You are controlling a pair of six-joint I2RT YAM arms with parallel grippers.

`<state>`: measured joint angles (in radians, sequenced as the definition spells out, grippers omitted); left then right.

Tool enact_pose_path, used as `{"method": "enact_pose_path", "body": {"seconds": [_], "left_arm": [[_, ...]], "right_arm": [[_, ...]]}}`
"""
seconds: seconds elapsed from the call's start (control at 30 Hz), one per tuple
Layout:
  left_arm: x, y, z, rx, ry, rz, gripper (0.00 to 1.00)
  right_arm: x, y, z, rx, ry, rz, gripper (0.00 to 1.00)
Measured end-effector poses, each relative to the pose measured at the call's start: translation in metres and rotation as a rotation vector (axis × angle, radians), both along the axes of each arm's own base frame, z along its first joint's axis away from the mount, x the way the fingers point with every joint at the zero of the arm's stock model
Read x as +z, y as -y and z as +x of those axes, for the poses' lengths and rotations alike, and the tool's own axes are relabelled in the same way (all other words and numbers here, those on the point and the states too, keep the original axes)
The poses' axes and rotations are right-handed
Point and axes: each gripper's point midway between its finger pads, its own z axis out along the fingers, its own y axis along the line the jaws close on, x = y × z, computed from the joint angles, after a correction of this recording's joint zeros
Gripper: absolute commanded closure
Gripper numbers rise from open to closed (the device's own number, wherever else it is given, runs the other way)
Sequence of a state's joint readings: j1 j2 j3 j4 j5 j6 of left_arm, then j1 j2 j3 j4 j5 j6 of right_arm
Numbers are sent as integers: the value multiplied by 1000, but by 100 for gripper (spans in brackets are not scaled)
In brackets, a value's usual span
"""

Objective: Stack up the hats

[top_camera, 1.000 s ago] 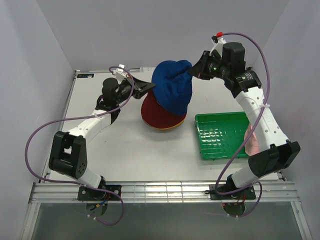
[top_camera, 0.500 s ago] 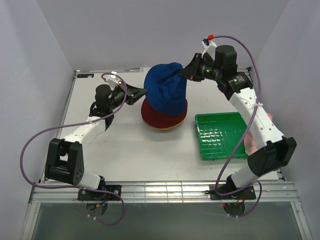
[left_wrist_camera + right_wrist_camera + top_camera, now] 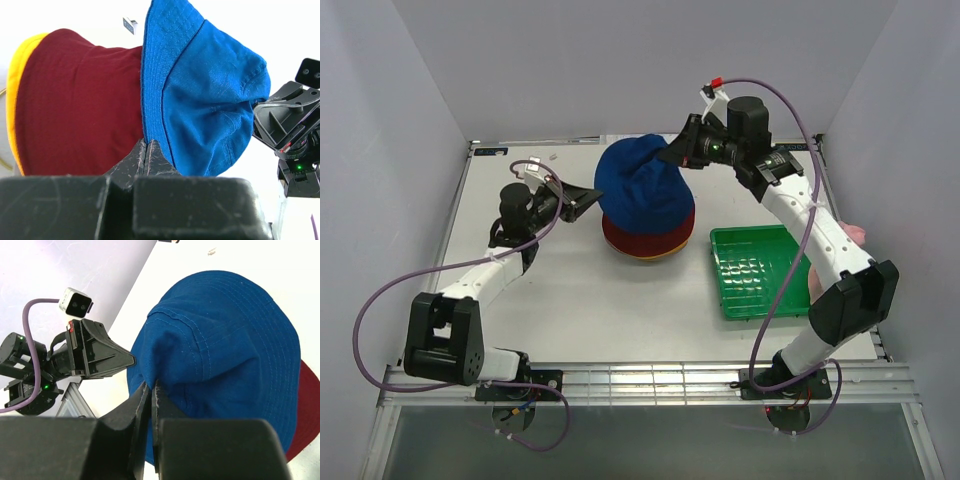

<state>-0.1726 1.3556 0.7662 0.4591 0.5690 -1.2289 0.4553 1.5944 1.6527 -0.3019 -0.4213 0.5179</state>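
Note:
A blue hat hangs over a dark red hat, which sits on a yellow hat at mid table. My left gripper is shut on the blue hat's left brim edge. My right gripper is shut on a fold of the blue crown, holding it up from the upper right. The left wrist view shows the dark red hat and the yellow brim beside the blue one. A pink hat peeks out behind the right arm. No grey hat is in view.
A green plastic tray lies right of the hat pile, under the right arm. Grey walls close in the table on the left, back and right. The table's near edge is a metal rail.
Both grippers have moved left and down with the blue hat. It now sits lower over the dark red hat.

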Motion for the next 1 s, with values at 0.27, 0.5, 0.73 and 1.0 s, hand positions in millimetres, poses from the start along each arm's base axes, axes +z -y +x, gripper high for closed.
{"method": "enact_pose_path", "body": {"seconds": [0.27, 0.5, 0.73, 1.0], "left_arm": [[-16, -10, -6, 22, -29, 7, 100], [-40, -13, -14, 22, -76, 24, 100], [-50, -13, -17, 21, -89, 34, 100], [-52, -13, -17, 16, -81, 44, 100]], "right_arm": [[-15, -15, 1, 24, -24, -12, 92], [-32, -17, 0, 19, -50, -31, 92], [-43, -14, 2, 1, -67, -53, 92], [-45, -9, 0, -14, -66, -61, 63]]}}
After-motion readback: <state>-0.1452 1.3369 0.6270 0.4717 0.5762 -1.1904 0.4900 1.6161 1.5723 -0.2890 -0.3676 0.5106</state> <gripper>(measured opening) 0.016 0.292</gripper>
